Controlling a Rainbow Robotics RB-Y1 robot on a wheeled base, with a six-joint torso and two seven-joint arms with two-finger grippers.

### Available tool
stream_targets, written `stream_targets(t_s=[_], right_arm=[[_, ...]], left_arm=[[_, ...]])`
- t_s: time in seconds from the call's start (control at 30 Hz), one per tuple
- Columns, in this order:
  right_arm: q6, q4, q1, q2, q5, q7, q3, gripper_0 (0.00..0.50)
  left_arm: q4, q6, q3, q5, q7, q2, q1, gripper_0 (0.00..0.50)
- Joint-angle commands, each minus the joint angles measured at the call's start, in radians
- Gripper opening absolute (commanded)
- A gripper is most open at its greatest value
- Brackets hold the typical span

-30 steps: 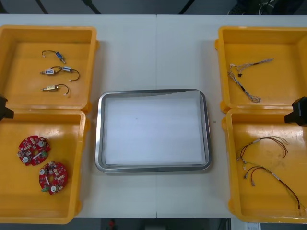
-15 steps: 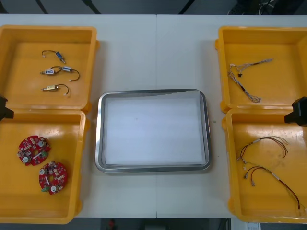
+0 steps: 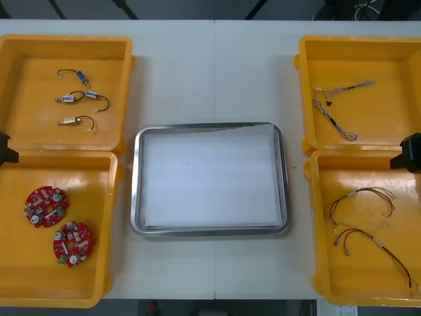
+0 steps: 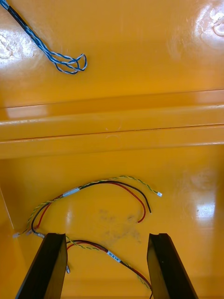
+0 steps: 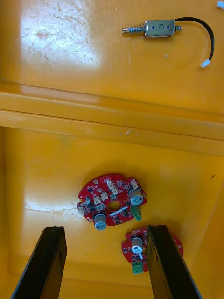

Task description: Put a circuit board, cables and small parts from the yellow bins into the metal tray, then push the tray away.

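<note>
Both arms' jaws are hanging wide open and empty, the left jaws over two close-lying circuit boards (image 5: 105,194) at 8 o'clock from the empty metal tray (image 3: 135,178), the right jaws over thin cables (image 4: 71,191) at 4 o'clock, risking a double pick-up or snag.

You lose part of the second circuit board (image 5: 135,248) behind a finger (image 5: 165,266) of the left gripper (image 5: 105,229). A red and yellow cable (image 4: 112,254) disappears behind a finger (image 4: 165,271) of the right gripper (image 4: 105,235).
</note>
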Motion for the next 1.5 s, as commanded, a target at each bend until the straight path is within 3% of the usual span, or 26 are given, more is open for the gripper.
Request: stream_targets(t_s=[0.03, 1.5], right_arm=[[-0.002, -0.006, 0.005, 0.002, 0.008, 0.001, -0.023, 0.5], [-0.002, -0.006, 0.005, 0.002, 0.008, 0.001, -0.023, 0.5]], left_arm=[[-0.004, 0.007, 0.001, -0.009, -0.104, 0.047, -0.024, 0.5], [-0.004, 0.007, 0.001, -0.009, -0.104, 0.047, -0.024, 0.5]])
